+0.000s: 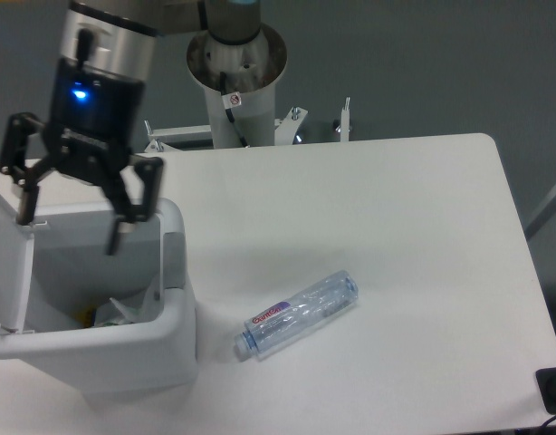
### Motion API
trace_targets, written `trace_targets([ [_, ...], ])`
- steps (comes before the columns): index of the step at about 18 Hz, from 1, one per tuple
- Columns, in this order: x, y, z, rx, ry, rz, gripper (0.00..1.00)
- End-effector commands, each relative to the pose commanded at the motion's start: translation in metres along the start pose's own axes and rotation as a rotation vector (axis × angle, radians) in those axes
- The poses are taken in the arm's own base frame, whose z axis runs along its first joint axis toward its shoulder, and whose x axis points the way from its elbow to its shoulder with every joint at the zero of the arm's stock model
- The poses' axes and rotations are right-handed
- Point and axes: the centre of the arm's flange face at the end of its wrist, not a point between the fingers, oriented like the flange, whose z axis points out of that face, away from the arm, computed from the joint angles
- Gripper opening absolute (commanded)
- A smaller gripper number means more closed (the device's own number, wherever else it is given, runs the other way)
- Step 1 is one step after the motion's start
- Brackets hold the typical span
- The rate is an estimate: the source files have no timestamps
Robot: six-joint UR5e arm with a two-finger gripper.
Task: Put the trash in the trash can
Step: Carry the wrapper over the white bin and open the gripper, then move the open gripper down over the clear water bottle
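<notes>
The white trash can [174,317] stands at the table's left front with its lid [8,263] flipped open to the left. My gripper [71,231] hangs open and empty just above the can's opening. A crumpled whitish plastic wrapper [126,311] lies inside the can. The clear plastic bottle [298,314] with a pink-red label lies on its side on the table, to the right of the can.
The white table [396,208] extends to the right, with its edges at the far right and front. The arm's base column [234,82] stands behind the table at the back, with metal brackets [319,122] beside it.
</notes>
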Motion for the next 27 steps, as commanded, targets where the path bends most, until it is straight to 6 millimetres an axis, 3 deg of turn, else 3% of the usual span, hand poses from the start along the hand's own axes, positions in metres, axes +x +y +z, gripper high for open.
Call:
trace_targets([
  [3, -0.047, 0.016, 0.004, -0.029, -0.040, 0.073, 1.00],
  [5, -0.063, 0.029, 0.014, -0.062, -0.046, 0.121, 1.00],
  [7, -0.076, 0.053, 0.038, -0.127, -0.028, 0.221, 1.00],
  [9, -0.099, 0.069, 0.047, -0.166, -0.030, 0.284, 0.99],
  [10, -0.116, 0.087, 0.058, -0.193, -0.021, 0.309, 0.99],
  [15, -0.149, 0.138, 0.120, -0.345, 0.019, 0.458, 1.00],
  [18, -0.156, 0.162, 0.150, -0.398, 0.058, 0.464, 1.00],
  [21, -0.147, 0.208, 0.189, -0.509, 0.111, 0.510, 1.00],
  [27, -0.140, 0.227, 0.220, -0.613, 0.130, 0.634, 0.99],
])
